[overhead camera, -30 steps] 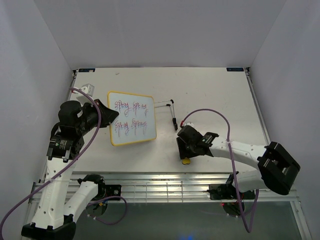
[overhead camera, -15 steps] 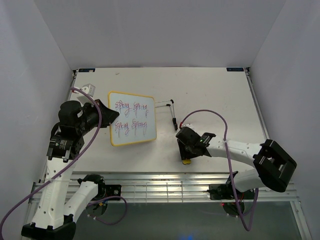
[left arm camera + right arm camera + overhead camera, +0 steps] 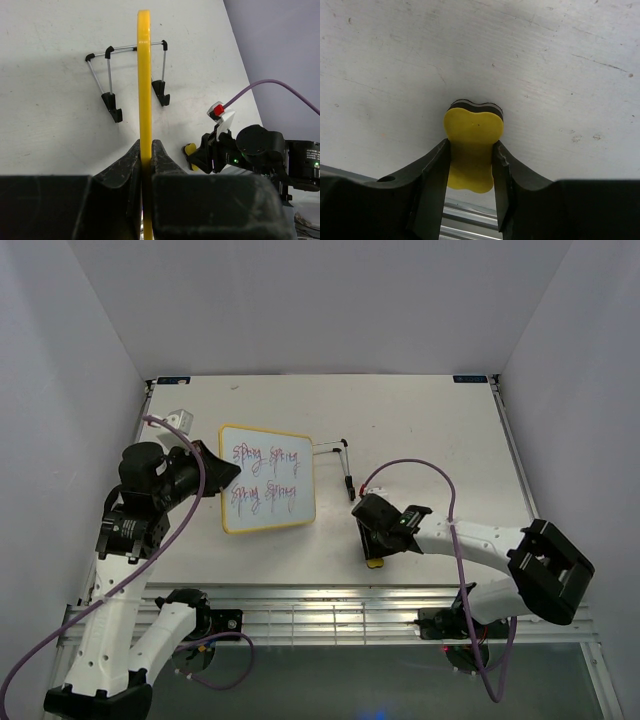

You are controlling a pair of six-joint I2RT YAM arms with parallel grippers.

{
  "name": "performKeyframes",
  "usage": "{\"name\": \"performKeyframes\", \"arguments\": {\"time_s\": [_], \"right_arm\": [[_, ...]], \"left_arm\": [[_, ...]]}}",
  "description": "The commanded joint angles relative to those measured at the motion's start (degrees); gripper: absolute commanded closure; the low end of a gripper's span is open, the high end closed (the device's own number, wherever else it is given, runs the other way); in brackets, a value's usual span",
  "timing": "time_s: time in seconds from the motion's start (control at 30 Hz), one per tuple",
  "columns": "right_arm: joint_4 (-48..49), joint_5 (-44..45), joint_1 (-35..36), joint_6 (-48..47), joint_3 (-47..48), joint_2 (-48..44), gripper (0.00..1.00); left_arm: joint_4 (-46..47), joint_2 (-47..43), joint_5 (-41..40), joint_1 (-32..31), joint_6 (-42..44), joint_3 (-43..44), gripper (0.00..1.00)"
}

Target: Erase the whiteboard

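Whiteboard (image 3: 268, 478): now lies slightly further right than one second ago. Left gripper (image 3: 222, 477), clamped on the board's left edge: likewise stands a little right of its former place. Right arm (image 3: 480, 538): elbow and forearm are drawn slightly left. Right gripper (image 3: 372, 552), pinching the yellow eraser (image 3: 372, 562): sits a touch further left.

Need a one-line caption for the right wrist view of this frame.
Right gripper, jaws shut on the waist of the yellow eraser, over the white table.
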Motion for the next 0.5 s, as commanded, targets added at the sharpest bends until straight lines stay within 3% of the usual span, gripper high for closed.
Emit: {"name": "performKeyframes", "arguments": {"time_s": [0.0,0.23,0.47], "right_arm": [[-2.51,3.14,0.43,-0.02,2.92,-3.73,0.64],[-5.59,6.31,0.43,-3.97,7.93,-12.88,0.64],[5.11,-1.77,0.43,-14.08,10.66,-19.30,0.63]], "left_arm": [[6.64,-0.61,5.65,-0.08,-1.44,-1.57,1.00],[22.89,-0.87,20.85,-0.08,-11.10,-15.79,1.00],[48.19,1.15,26.40,-1.66,-21.65,-31.18,1.00]]}}
